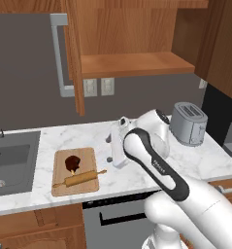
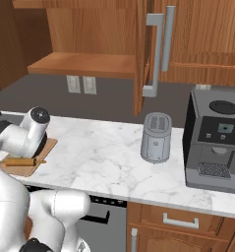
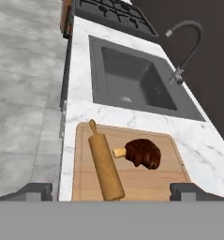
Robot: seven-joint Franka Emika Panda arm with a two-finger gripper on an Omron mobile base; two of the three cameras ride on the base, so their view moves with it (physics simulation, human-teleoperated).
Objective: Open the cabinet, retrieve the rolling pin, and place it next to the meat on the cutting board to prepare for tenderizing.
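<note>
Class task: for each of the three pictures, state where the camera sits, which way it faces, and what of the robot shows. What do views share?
Left base view: behind-left, facing counter; white arm lower right.
Right base view: behind-right, facing toaster; arm lower left.
Hand view: above cutting board, toward sink; open end effector tips.
Shared: rolling pin on cutting board.

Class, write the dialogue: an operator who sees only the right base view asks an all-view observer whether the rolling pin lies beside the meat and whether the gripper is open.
Operator: The arm hides most of the cutting board. Is the meat on it?
Observer: Yes. In the hand view the meat lies on the board, its bone pointing at the rolling pin right beside it.
Operator: And the gripper?
Observer: In the left base view the gripper is open and empty, off to one side of the board.
</note>
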